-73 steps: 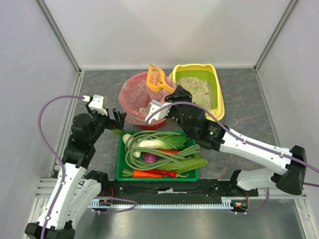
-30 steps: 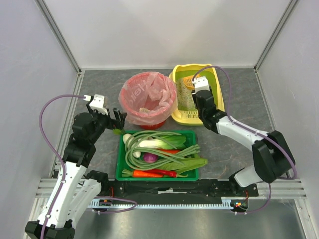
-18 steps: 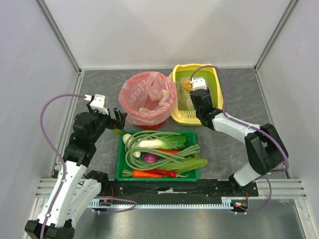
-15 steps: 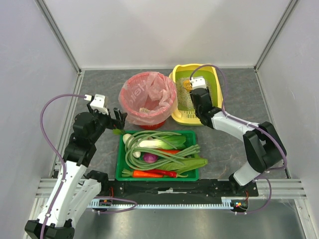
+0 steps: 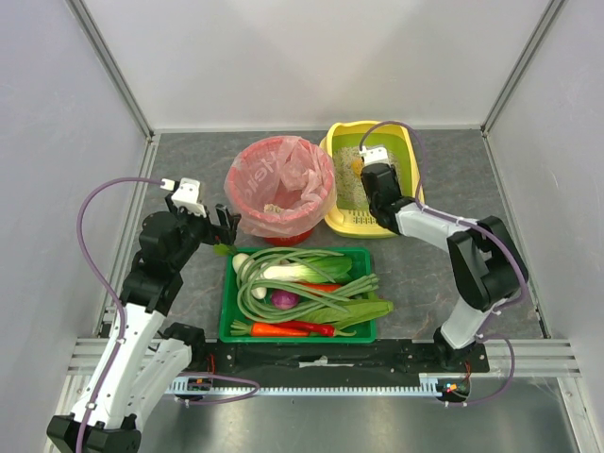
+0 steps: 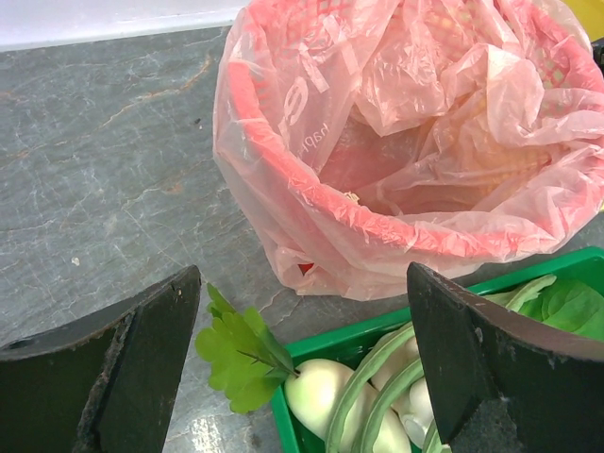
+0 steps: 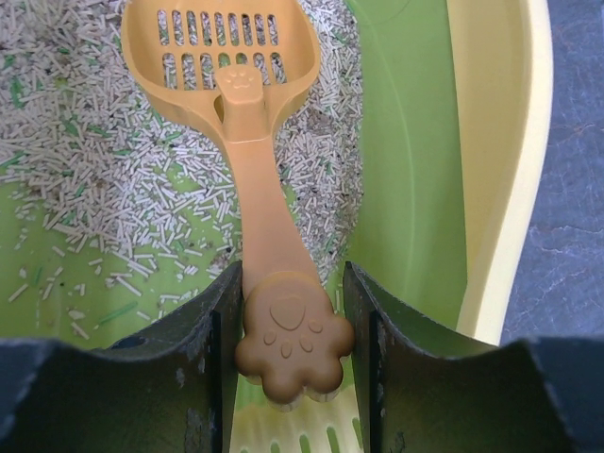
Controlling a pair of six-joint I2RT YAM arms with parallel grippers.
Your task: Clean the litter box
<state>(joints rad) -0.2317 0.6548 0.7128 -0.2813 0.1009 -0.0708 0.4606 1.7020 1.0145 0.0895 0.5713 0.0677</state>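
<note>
- The yellow rectangular plastic litter box [image 5: 416,185], with a green lining and grey-beige granular litter [image 7: 104,179], lies directly under the right gripper [image 5: 374,176].
- The right gripper [image 7: 289,300] is closed on the paw-shaped handle end of an orange slotted plastic scoop [image 7: 253,142].
- The scoop's long axis runs straight ahead of the fingers, along the length of the litter box. Its slotted bowl rests on the litter towards the far end, nearer the box's left wall than its right.
- The coming stroke probably follows this same axis through the litter.
- The left gripper [image 6: 302,311] has its jaws wide apart and holds nothing. It is well to the left of the litter box, beyond the red bin with the pink plastic bag [image 6: 406,142], so the right arm is the nearer.
</note>
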